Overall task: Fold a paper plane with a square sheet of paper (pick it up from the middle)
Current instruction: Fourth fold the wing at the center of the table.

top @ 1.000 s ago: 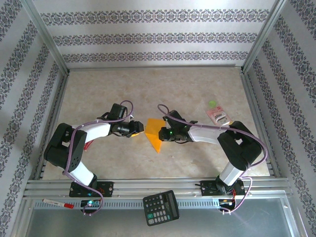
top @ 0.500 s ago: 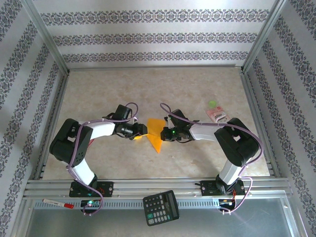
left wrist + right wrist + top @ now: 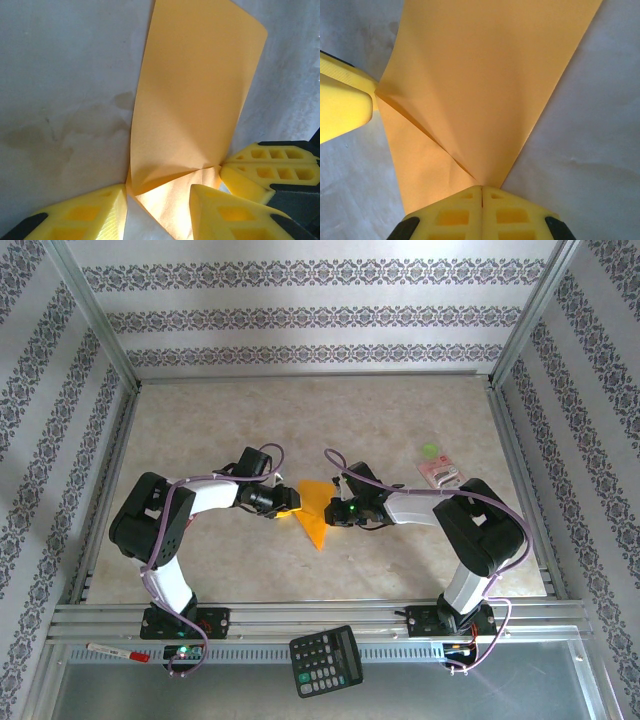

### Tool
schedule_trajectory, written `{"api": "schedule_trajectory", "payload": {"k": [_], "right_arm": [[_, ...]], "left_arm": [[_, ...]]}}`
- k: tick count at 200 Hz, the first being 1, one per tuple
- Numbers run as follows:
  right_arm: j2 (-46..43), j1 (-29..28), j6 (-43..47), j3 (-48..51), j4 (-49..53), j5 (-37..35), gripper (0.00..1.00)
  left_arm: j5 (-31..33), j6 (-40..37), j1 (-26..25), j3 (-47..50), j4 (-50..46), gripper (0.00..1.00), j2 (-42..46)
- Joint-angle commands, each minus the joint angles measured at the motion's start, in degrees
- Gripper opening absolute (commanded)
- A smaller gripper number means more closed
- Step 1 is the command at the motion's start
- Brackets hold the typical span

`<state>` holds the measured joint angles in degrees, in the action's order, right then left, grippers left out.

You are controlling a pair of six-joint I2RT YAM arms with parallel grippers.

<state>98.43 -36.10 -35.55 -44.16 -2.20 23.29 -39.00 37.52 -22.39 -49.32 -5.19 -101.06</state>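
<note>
So over the last second your left hand (image 3: 286, 502) is sliding in from the left. It's now sitting right at the edge of the square sheet of paper (image 3: 316, 527), where a moment ago it was hanging back with a clear gap. Its fingers are narrowing as it comes in, but the left wrist view shows them standing apart with a lifted flap of the sheet poking in between them, so it isn't pinching anything yet.

Your right hand (image 3: 334, 508) isn't going anywhere. It's staying on the sheet's right side, fingers pressed together and clamped on a folded corner (the right wrist view has the paper fanning out from between the pads).

The sheet itself is sitting mid-tabletop (image 3: 300, 420) between the two hands, partly creased and partly lifted, folded to a point but not yet a finished dart shape.

My read is that you're setting up a two-handed hold for the next fold. I'd be watching that the left pinch is landing on the flap's edge and not crumpling it, since the paper is already bowing.
</note>
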Motion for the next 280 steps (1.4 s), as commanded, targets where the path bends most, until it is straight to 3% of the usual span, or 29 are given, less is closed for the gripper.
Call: {"api": "schedule_trajectory", "payload": {"k": [1, 152, 174, 233, 261, 280], "right_arm": [[0.88, 0.24, 1.36, 1.18, 0.27, 0.35, 0.0], [1.41, 0.31, 1.62, 0.84, 0.43, 0.61, 0.0], [1.66, 0.46, 2.06, 0.27, 0.73, 0.96, 0.0], [2.29, 0.68, 3.99, -1.2, 2.58, 1.32, 0.0], [1.06, 0.86, 6.84, -3.81, 6.71, 0.18, 0.1], [-1.27, 0.81, 9.33, -5.84, 11.21, -1.94, 0.21]], "left_arm": [[-1.19, -0.16, -0.48, -0.54, 0.45, 0.37, 0.32], [-3.96, 0.01, -0.45, 0.82, 5.04, 0.36, 0.42], [-2.94, -1.81, -0.4, 0.8, 4.38, 0.32, -0.31], [0.33, -1.92, -0.41, 0.93, 3.8, 0.1, -0.85], [1.08, 1.58, -0.44, 3.14, 5.81, 0.0, 1.63], [2.69, 5.24, -0.46, 5.65, 6.42, 0.0, 4.76]]}}
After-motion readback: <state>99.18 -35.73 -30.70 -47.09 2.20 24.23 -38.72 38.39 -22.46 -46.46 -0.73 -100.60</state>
